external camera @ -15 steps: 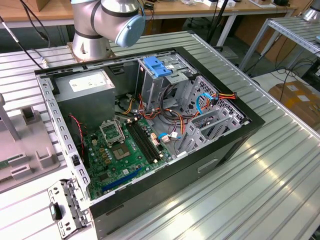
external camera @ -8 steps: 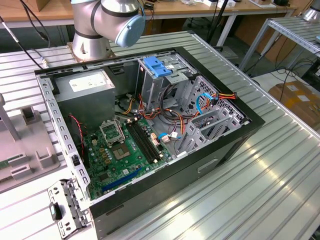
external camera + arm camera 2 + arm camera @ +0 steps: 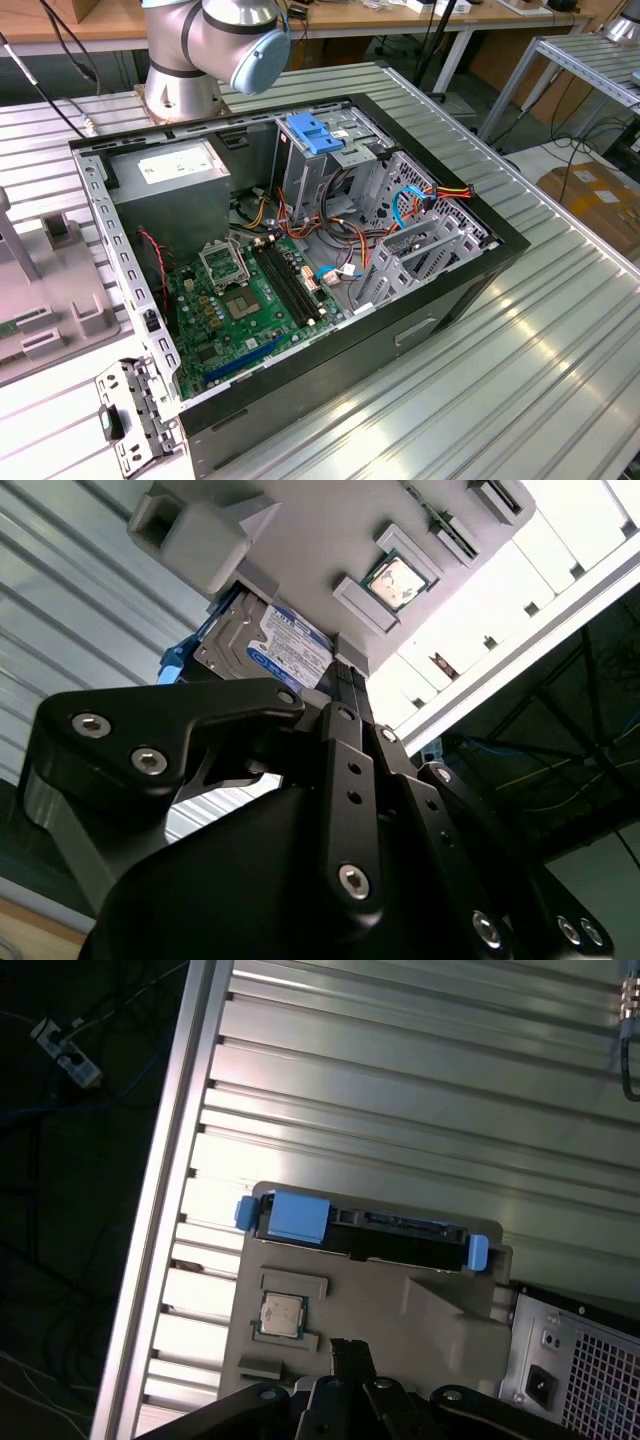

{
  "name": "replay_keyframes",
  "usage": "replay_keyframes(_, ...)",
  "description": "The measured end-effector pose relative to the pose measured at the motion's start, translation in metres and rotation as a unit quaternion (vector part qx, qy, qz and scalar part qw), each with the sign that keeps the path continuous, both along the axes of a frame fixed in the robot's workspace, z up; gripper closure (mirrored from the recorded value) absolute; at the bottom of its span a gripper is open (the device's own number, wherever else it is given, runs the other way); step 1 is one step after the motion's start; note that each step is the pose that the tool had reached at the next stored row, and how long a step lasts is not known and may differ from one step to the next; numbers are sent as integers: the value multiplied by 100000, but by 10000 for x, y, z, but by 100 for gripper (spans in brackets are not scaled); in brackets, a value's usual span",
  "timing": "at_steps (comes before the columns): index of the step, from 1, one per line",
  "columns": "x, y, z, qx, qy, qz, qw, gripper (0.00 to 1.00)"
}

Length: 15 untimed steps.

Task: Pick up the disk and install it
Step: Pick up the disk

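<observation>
Hand [image 3: 348, 1348] first: in both wrist views its 2 fingers look pressed together with nothing between them, so we call it closed and empty. Just ahead of the tips sits the grey holder [image 3: 400, 1310]. The disk [image 3: 395, 1230] stands on edge in the slot along the holder's far side, blue rails at both ends, clear of the hand. So the disk lies straight ahead, beyond the holder's body. Its long axis runs across the hand's line, along the ribs of the tabletop [image 3: 420, 1080]. In the exterior view, the arm [image 3: 215, 40] rises at top centre and the open computer case [image 3: 480, 250] spreads mid-frame, with the drive cage [image 3: 315, 133] under its blue cap. We'd say the pick hasn't begun.
</observation>
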State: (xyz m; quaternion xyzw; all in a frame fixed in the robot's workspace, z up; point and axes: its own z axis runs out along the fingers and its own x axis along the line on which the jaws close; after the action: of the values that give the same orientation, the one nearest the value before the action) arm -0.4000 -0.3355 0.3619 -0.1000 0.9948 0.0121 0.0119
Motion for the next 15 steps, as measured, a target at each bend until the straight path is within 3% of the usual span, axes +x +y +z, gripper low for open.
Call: replay_keyframes(15,0,0,0,0,1,3298,99946,89)
